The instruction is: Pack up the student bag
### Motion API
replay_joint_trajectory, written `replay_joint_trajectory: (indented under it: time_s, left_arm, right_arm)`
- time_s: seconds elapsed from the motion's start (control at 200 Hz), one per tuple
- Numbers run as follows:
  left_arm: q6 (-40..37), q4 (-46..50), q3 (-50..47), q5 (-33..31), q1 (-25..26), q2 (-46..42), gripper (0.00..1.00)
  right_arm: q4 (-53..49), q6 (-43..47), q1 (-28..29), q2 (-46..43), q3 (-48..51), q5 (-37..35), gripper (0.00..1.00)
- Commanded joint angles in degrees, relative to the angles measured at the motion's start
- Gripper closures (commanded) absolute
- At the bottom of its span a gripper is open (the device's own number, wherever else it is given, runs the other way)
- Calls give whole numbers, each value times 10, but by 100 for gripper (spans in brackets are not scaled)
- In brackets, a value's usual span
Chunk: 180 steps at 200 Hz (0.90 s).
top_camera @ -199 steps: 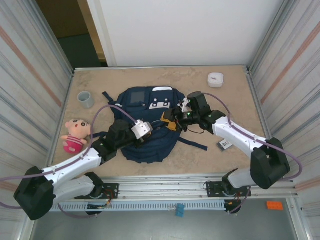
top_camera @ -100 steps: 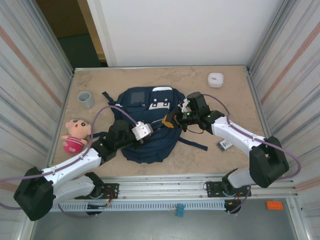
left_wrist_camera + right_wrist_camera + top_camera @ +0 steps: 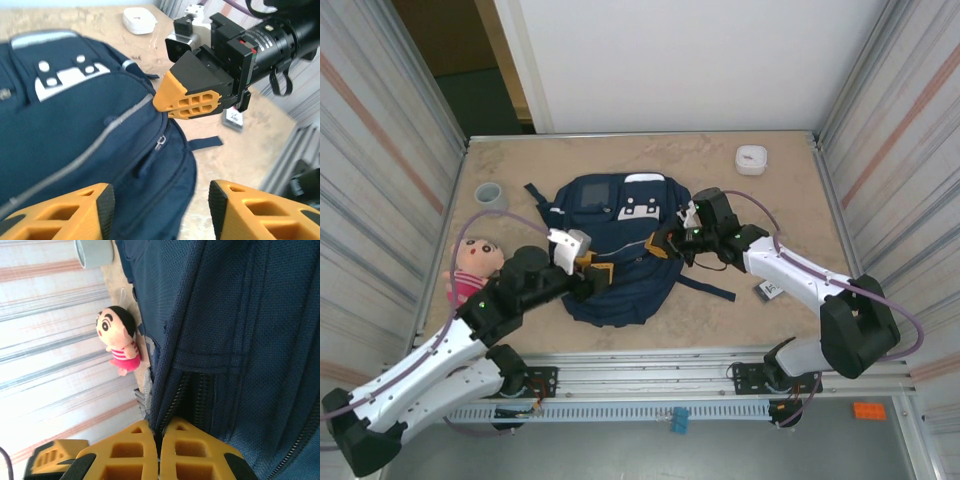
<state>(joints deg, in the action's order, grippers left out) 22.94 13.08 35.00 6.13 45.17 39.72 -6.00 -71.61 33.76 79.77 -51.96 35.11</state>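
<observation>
Looking down on the tan stone-patterned desk (image 3: 780, 200), we find the large navy blue fabric backpack (image 3: 635, 290) lying flat at its middle, top end toward the far wall. A thin pale stripe (image 3: 100, 135) crosses its front pocket. The white-grey studded patch (image 3: 642, 210) near the top and the small white card (image 3: 767, 290) lying right of the bag carry marks too small for us to read.

The left arm's fingers (image 3: 598, 272) hover over the bag's lower left part, spread partway with nothing between them. The right arm's fingers (image 3: 658, 243) are pressed tight together with their tips on the bag's zip line; whether they nip a tab we cannot tell.

A pink-dressed, black-haired plush doll (image 3: 470, 268) lies left of the bag.
</observation>
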Motion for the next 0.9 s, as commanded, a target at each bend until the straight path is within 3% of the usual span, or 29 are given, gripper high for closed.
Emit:
replay_joint_trajectory:
  time_s: [0.0, 0.361, 0.636, 0.897]
  left_arm:
    - [190, 3, -43, -3, 17, 3, 44]
    - [200, -167, -78, -52, 36, 102, 40]
    - [169, -254, -66, -64, 36, 172, 45]
    - [157, -299, -51, -33, 37, 224, 65]
  right_arm:
    - [12, -10, 9, -11, -25, -15, 100]
    - [7, -15, 30, -9, -37, -24, 100]
    - [18, -21, 38, -2, -39, -23, 100]
    - [26, -25, 40, -1, -38, -24, 100]
